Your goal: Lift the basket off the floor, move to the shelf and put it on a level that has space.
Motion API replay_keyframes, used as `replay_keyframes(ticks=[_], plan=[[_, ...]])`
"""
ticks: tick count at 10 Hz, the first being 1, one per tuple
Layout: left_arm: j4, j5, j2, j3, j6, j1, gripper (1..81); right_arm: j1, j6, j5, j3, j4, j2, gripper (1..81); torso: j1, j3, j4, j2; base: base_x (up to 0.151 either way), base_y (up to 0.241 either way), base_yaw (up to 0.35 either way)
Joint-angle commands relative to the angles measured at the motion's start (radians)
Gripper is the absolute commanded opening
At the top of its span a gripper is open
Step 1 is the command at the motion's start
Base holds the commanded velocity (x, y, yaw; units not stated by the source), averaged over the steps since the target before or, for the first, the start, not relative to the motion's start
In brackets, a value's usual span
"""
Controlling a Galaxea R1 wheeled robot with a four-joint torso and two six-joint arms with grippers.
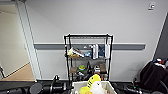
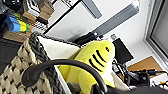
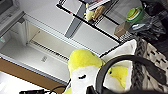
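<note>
**Basket carried before the wire shelf**

Nearest the head camera, the cream woven basket [image 1: 93, 88] sits at the lower edge of the view, raised between the robot's dark arms, with a yellow plush toy [image 1: 93, 80] and a white plush toy [image 1: 97, 88] standing up out of it. Directly beyond it stands the black wire shelf [image 1: 88, 57] against a pale wall [image 1: 82, 17]; its top level [image 1: 88, 36] carries nothing, while the tier below holds upright books and magazines [image 1: 96, 51] and the next tier holds small items, among them a green object [image 1: 81, 67]. An open doorway with light wooden flooring [image 1: 21, 73] lies to the left.

The left wrist view shows the basket's chequered weave and dark braided rim [image 2: 42, 56] close up, with one dark loop handle [image 2: 62, 66] arching over the striped yellow toy [image 2: 93, 62]. The right wrist view shows the opposite loop handle [image 3: 122, 67] beside the rim, and the white toy's closed eye [image 3: 82, 77]. Each gripper is closed on a handle.
</note>
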Motion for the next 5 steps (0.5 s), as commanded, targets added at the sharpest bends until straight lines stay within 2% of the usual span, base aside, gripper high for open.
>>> replay_keyframes(ticks=[1,5], plan=[[-0.014,0.004,-0.004,0.042,0.011,-0.15,1.0,0.139,0.003,0.004,0.039,-0.005,0.0,1.0,0.0,0.0,0.0,0.0,0.115,0.0,0.0],[-0.014,0.003,-0.006,0.042,0.011,-0.15,1.0,0.133,0.003,0.013,0.039,-0.005,0.002,1.0,0.001,0.0,0.0,0.001,0.132,0.0,0.0]])
